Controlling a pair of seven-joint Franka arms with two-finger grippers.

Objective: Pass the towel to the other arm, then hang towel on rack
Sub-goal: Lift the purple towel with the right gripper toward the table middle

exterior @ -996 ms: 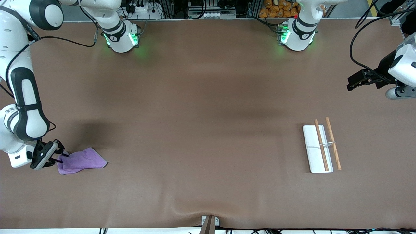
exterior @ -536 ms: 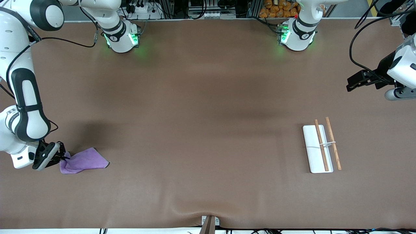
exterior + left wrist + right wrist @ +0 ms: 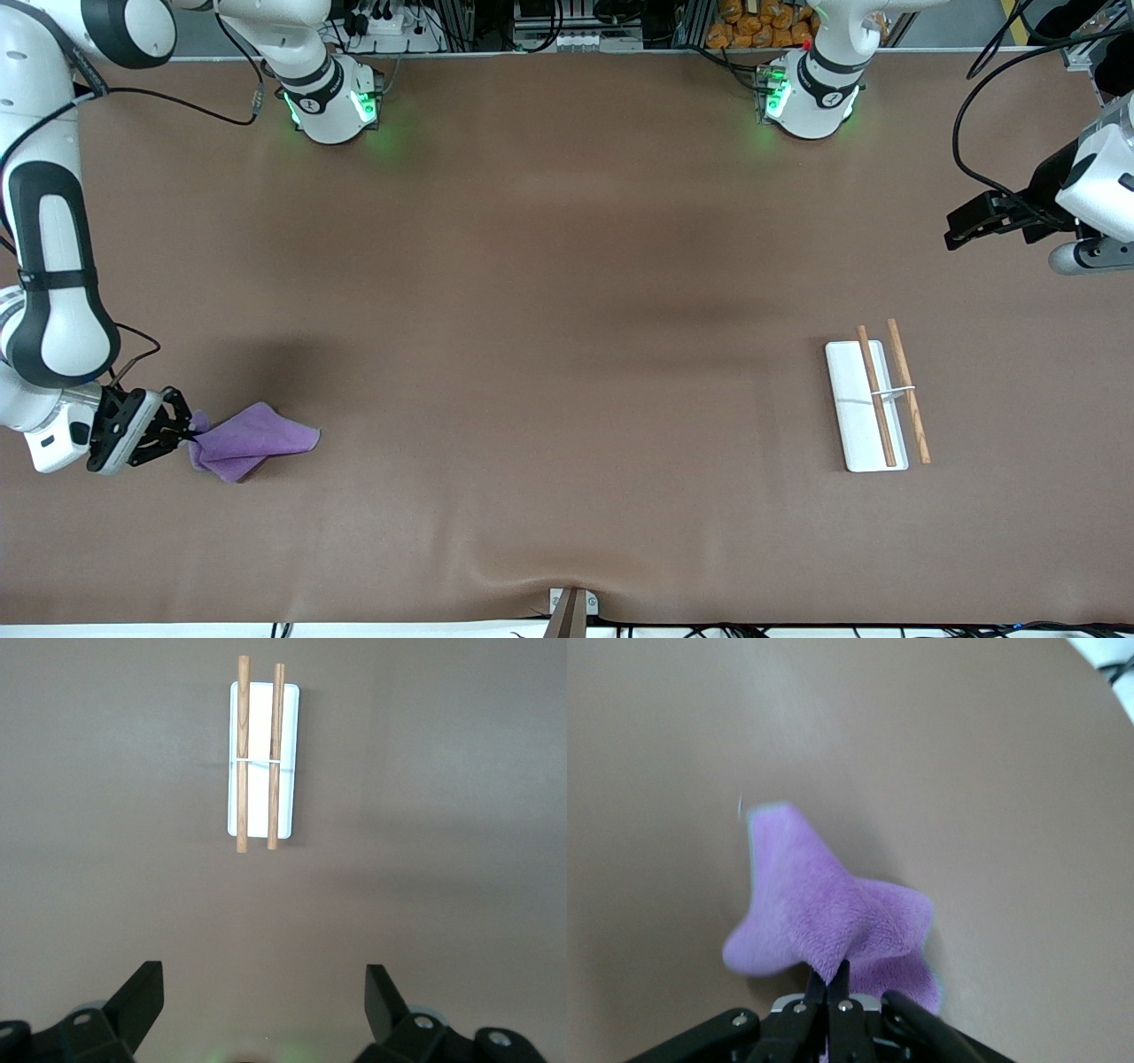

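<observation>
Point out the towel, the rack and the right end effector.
towel (image 3: 257,439): front view, middle of the purple cloth.
rack (image 3: 858,425): front view, bare white base.
right end effector (image 3: 831,985): right wrist view, between the fingertips pinching the towel's edge.

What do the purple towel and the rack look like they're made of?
The towel looks like soft, fuzzy microfibre: matte, napped, draping in limp folds. The rack seems to have a smooth white base, probably plastic, and two light-brown rods that look like unfinished wood.
</observation>
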